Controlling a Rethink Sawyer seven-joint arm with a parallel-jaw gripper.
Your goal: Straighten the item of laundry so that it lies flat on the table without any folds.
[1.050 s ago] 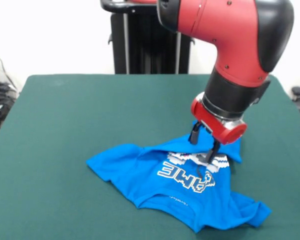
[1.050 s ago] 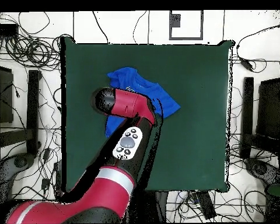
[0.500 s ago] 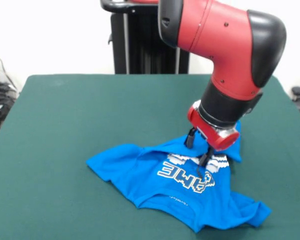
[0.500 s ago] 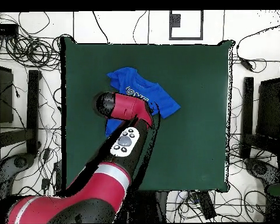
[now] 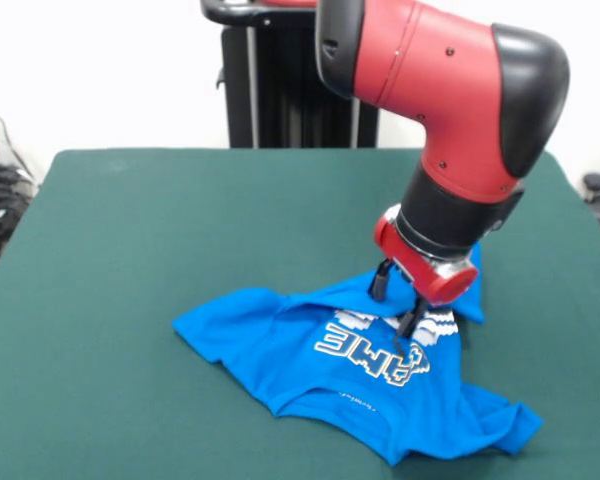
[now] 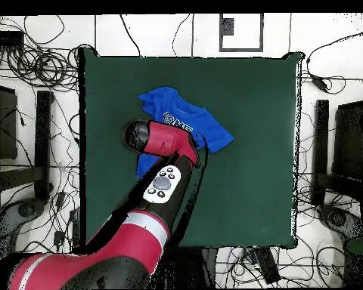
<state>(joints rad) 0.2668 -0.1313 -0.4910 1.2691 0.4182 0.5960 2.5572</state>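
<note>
Lying rumpled on the table, toward its right half when seen from the front and nearer the front edge than the far one: one item of laundry, bright blue, short-sleeved, white lettering showing upside down.

Condition: partly spread. One sleeve reaches out flat to the left; the far portion is folded over and tented up beneath the arm; the corner nearest the front edge is bunched.

Gripper: two dark fingers standing apart, poised just over the raised fold, nothing visibly clamped between them.

Progress, by my reckoning: well short of flat; the folded-over far part and crumpled front corner remain.

Change since a second ago: gripper has lowered slightly; cloth unmoved.
</note>
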